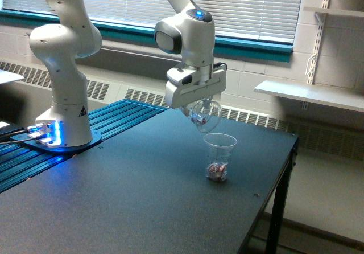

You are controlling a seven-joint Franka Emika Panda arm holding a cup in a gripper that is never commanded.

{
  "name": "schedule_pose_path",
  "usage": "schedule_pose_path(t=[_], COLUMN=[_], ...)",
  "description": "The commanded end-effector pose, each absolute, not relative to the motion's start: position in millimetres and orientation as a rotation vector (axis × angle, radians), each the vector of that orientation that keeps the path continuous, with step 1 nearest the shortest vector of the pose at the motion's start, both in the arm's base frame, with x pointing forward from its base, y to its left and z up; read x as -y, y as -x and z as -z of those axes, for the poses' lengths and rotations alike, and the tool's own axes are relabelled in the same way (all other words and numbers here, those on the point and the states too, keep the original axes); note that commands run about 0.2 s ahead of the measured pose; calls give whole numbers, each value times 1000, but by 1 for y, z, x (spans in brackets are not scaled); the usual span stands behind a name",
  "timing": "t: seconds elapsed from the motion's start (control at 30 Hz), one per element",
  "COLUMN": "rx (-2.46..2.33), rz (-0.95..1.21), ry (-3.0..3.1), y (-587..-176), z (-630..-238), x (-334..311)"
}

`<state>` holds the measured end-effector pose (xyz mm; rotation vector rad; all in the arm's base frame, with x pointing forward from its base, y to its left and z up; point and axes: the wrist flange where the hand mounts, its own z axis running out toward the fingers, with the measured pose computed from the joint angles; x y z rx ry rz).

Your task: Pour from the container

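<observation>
My gripper [200,107] is shut on the container [206,114], a small clear rounded cup held tipped over above the table. A few small reddish and pale pieces still show inside it. Just below and slightly to the exterior view's right stands a taller tapered clear cup [219,156] on the dark table [114,197]. Reddish-brown and pale pieces lie in a heap at that cup's bottom. The container's mouth hangs a short gap above the standing cup's rim, not touching it.
The arm's white base [62,123] stands on a blue-lit ribbed platform at the exterior view's left. The table's right edge [284,174] drops off close to the standing cup. A wall shelf [307,94] and window blinds lie behind.
</observation>
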<state>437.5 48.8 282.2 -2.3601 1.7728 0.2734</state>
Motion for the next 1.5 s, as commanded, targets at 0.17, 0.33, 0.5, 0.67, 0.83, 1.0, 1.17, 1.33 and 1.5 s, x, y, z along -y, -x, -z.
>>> schedule_pose_path(t=[0.17,0.33,0.5,0.67,0.83,1.0,1.17,1.33,1.5], rx=[-1776,-1774,-1765,-1766,-1762,-1768,-1777,-1792,-1815], rz=[-310,-295,-293,-297,-288,-303,-323,-329,-333], ry=[2378,2365,2339,2323,2317,2320,2311,2301,2287], y=[-441,-450,-459,-464,-467,-464,-463,-465,-468], z=[-275,-282,-293,-300,-306,-306,-305,-304,-302], x=[-65,-68,-71,-72,-72,-72,-70,-66,-60])
